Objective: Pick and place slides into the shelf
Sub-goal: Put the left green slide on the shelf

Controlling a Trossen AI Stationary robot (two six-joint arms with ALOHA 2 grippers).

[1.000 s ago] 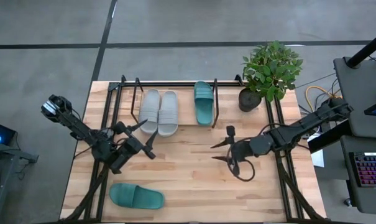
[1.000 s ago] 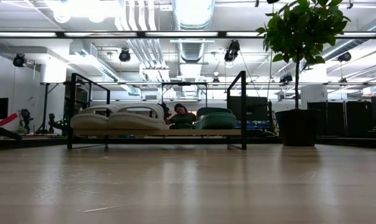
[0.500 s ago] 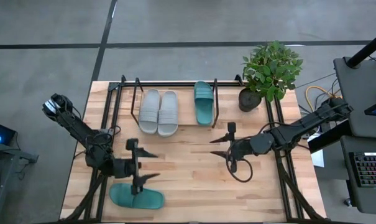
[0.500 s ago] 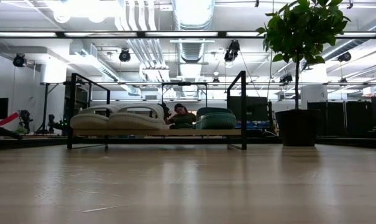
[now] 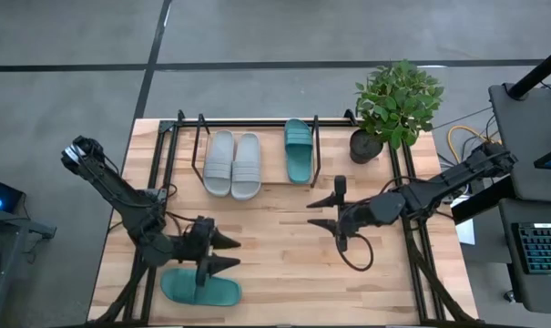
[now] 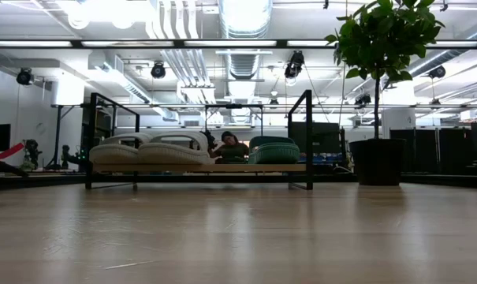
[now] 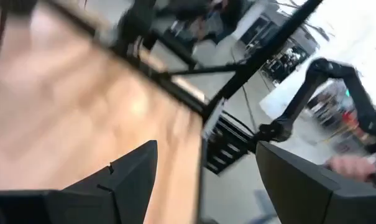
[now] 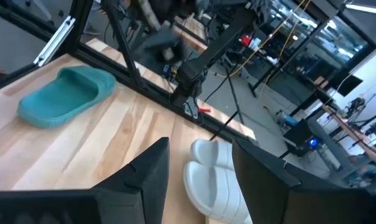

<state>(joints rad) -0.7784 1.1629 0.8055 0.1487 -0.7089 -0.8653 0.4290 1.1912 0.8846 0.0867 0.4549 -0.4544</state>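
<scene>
A wooden counter [image 5: 284,246] seen from above, with two dark robot arms reaching in from either side; at the upper middle of the frame stands the shelf [image 5: 257,187], a low black tube rack with a pale board; on its left part lie two light grey slides [image 5: 233,164] side by side and touching; toward its right part lies one dark teal slide [image 5: 298,150], apart from the grey pair; the second dark teal slide [image 5: 199,289] lies flat on the counter at the lower left of the frame, well apart from the shelf. The left claw [image 5: 222,252] is just above that slide in the frame, beside its upper edge, its two fingers spread wide with nothing between them; the right claw [image 5: 325,213] is right of centre, below the shelf's right end, its fingers apart and empty. A potted plant [image 5: 395,105] stands at the upper right corner of the counter. In the level view the shelf and the three slides appear at middle left, with a seated person [image 6: 232,147] visible in the room behind.
</scene>
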